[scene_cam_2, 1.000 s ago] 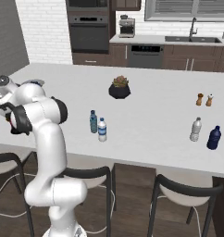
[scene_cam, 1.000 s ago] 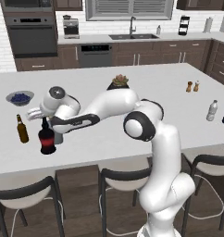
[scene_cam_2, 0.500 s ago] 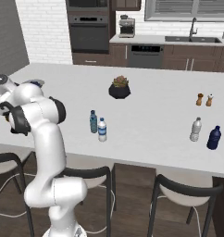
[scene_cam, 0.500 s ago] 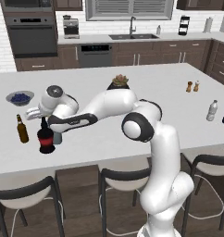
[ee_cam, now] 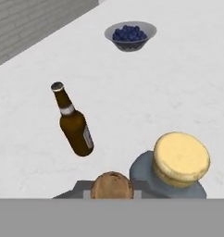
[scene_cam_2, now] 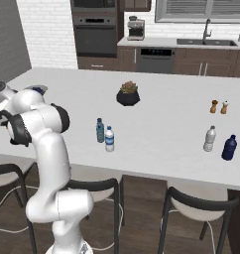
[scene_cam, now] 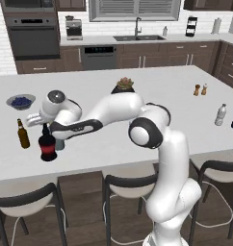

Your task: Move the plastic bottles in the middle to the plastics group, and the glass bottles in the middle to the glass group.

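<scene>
One black glass bottle [scene_cam: 47, 148] with a red label is just below the gripper [scene_cam: 45, 126], standing at the counter's [scene_cam: 137, 120] left end, just beside the grey-blue flask [ee_cam: 176, 169] and near the slim brown bottle [scene_cam: 23, 134]. Two small water bottles [scene_cam_2: 104, 135] are seen mid-counter, well apart from the clear pale-capped bottle [scene_cam_2: 210, 138] and blue container [scene_cam_2: 229, 147].

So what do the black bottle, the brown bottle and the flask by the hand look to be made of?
Black bottle: looks like dark glossy glass with a red label; its top looks like brown cork in the hand view.
Brown bottle: translucent amber, probably glass, with a pale label and a grey, likely metal cap.
Flask: smooth grey-blue body, glass or glazed ceramic; its tan, matte stopper looks like cork.
</scene>
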Robot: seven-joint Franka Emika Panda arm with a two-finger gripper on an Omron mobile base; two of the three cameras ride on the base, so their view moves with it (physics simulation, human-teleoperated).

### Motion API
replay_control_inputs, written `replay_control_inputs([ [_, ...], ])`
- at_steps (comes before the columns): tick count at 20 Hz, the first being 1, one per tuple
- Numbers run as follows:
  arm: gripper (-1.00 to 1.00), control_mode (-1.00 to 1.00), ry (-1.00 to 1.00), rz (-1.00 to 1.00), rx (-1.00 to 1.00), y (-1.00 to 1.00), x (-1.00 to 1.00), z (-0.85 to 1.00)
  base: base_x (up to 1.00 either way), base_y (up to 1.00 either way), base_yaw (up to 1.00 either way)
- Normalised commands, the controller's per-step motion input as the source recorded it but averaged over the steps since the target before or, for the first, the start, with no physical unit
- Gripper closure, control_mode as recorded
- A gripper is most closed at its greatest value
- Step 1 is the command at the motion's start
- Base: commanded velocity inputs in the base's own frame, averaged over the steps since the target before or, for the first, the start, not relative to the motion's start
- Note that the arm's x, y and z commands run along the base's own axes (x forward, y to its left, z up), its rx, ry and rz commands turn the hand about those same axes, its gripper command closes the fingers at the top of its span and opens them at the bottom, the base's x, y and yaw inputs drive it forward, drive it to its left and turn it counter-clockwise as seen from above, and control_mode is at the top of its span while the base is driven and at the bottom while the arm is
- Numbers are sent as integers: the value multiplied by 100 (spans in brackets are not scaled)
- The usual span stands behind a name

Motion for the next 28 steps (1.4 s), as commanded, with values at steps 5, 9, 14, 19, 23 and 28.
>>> replay_control_inputs([
  [5, 100, -100, 0, 0, 0, 0, -9, -2, 0, 0, 0],
  [9, 100, -100, -1, 0, 0, 0, -3, -14, 0, 0, 0],
  [14, 100, -100, -10, 0, 0, 0, -2, -35, 0, 0, 0],
  [19, 100, -100, -6, 0, 0, 0, -11, -24, 0, 0, 0],
  [23, 100, -100, 0, 0, 0, 0, -25, 0, 0, 0, 0],
  [28, 100, -100, 0, 0, 0, 0, -4, 0, 0, 0, 0],
])
